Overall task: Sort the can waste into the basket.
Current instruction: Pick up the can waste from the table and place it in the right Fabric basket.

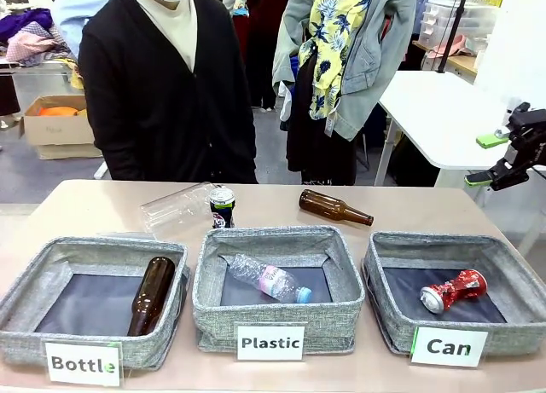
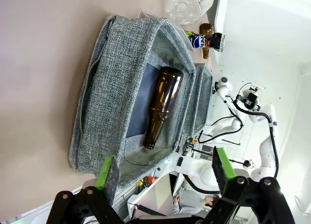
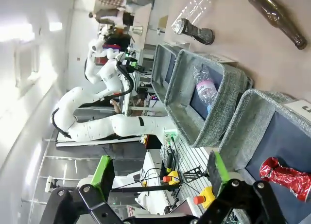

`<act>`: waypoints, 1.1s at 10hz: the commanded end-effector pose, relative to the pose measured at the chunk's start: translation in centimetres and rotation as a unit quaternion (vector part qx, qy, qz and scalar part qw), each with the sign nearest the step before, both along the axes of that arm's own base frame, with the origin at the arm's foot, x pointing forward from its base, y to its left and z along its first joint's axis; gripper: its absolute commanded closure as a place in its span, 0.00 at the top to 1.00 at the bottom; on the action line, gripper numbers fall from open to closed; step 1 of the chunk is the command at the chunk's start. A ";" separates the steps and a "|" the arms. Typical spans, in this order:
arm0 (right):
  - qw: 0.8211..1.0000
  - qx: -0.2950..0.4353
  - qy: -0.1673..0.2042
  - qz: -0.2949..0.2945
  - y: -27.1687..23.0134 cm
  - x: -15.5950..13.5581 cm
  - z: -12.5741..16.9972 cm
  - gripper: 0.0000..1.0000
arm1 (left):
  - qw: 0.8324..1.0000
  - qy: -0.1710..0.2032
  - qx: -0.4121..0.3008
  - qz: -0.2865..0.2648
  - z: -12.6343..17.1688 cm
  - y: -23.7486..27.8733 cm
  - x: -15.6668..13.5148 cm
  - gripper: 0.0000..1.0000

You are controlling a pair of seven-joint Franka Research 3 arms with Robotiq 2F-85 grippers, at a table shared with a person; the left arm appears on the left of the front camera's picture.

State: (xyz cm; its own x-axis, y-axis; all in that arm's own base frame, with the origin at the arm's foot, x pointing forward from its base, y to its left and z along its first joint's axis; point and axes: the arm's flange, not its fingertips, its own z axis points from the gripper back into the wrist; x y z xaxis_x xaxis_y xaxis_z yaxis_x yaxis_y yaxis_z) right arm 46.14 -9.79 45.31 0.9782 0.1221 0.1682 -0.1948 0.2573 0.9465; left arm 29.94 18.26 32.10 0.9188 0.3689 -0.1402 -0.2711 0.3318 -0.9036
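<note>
Grey floor [image 1: 51, 170] — white table [image 1: 439, 112], cardboard box [image 1: 55, 133]

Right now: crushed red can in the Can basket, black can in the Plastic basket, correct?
No. The black can stands upright on the table behind the Plastic basket, per the front view. The crushed red can is in the Can basket.

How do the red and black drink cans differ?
The red can is crushed; the black can is dented too. The red can lies on its side inside the Can basket; the black can stands upright on the table behind the Plastic basket. Both show a silver end.
</note>
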 end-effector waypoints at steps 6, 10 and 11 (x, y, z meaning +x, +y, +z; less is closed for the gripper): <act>1.000 0.000 -0.006 0.010 -0.3 0.2 0.3 1.00 | 0.988 -0.103 0.100 -0.064 3.1 -5.6 4.7 1.00; 1.000 0.000 -0.006 0.010 -0.3 0.2 0.3 1.00 | 0.942 -0.252 0.175 -0.134 2.2 -15.6 8.3 1.00; 1.000 0.000 -0.006 0.010 -0.3 0.2 0.3 1.00 | 0.926 -0.295 0.183 -0.147 2.1 -16.5 8.2 1.00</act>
